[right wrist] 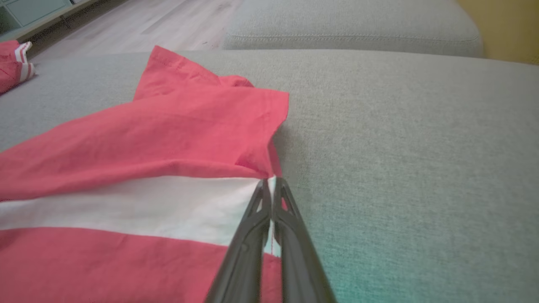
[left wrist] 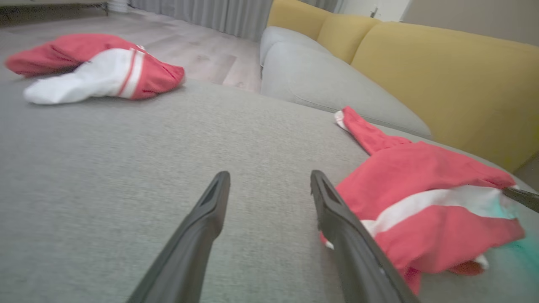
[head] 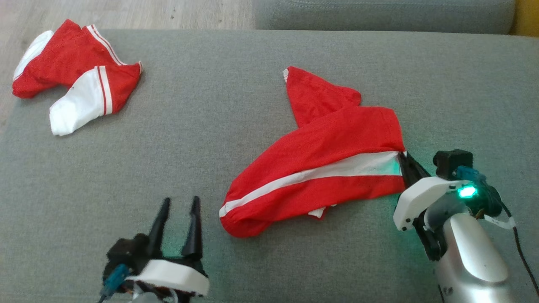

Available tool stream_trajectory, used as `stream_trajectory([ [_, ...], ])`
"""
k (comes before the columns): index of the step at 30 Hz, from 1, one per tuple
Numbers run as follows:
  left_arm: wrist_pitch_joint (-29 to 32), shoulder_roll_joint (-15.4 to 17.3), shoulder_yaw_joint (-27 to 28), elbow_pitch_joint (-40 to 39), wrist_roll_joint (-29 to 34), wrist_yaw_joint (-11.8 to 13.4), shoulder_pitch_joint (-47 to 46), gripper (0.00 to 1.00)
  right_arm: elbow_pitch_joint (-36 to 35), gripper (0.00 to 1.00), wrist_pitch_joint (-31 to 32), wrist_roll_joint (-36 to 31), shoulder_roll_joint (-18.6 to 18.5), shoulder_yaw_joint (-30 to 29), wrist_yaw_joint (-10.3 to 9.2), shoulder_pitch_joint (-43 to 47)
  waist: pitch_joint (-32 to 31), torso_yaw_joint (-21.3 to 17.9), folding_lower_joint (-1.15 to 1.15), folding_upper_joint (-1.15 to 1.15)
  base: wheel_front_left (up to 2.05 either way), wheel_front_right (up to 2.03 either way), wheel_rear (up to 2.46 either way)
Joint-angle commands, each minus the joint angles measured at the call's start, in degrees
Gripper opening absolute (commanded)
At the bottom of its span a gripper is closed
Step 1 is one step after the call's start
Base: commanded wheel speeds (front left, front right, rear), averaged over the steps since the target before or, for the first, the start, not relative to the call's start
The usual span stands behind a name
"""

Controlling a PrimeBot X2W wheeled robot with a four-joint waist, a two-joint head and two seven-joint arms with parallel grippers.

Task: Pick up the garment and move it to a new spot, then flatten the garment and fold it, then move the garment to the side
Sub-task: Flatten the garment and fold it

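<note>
Fabric is pinched: the right gripper (right wrist: 271,185) has its two fingers pressed together on the garment (head: 328,168), at the right-hand edge where the white stripe (head: 320,172) ends. The right wrist view shows a sliver of white cloth between the fingers, so the grip looks real, though thin. The left gripper (head: 181,206) hangs with fingers spread, holding nothing, near the garment's lower left end and not touching it.

The garment lies rumpled on the grey cushion (head: 252,84), right of the middle, with one red flap reaching toward the back. A second garment (head: 76,75), red and white, sits bunched at the far left corner, well apart.

By my reading this is the first step, the pick-up: grasp made, cloth not yet lifted. Next the left gripper needs to grasp the garment's lower left end, before the carry to a fresh spot. With both ends held, the rest will still hang, so the lift should be high enough to clear the cushion and slow enough that the thin pinch does not slip. Bare cushion between the two garments seems a likely place. Flattening and folding will want both grippers.
</note>
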Motion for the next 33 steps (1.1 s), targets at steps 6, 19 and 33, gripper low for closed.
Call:
stream_trajectory([
  [6,8.11,-0.92,-2.05,-4.09,-6.45,-3.42,0.85,1.00,-3.81,0.00,-0.93,-0.31,-0.12,0.37,0.22,0.57,-0.88,-0.46,0.00,0.00,0.00,0.00,0.00],
  [19,24.70,-0.61,-4.05,-11.49,-16.15,-3.49,2.32,1.00,-6.16,0.00,-0.39,-1.07,-0.12,-0.83,0.22,2.28,-0.40,-1.41,0.00,0.00,0.00,0.00,0.00],
  [33,30.36,-1.25,-3.32,-13.35,-23.04,-1.96,1.30,1.00,-7.04,0.00,-0.73,-0.62,-0.12,-0.37,0.22,2.25,-0.01,-2.60,0.00,0.00,0.00,0.00,0.00],
])
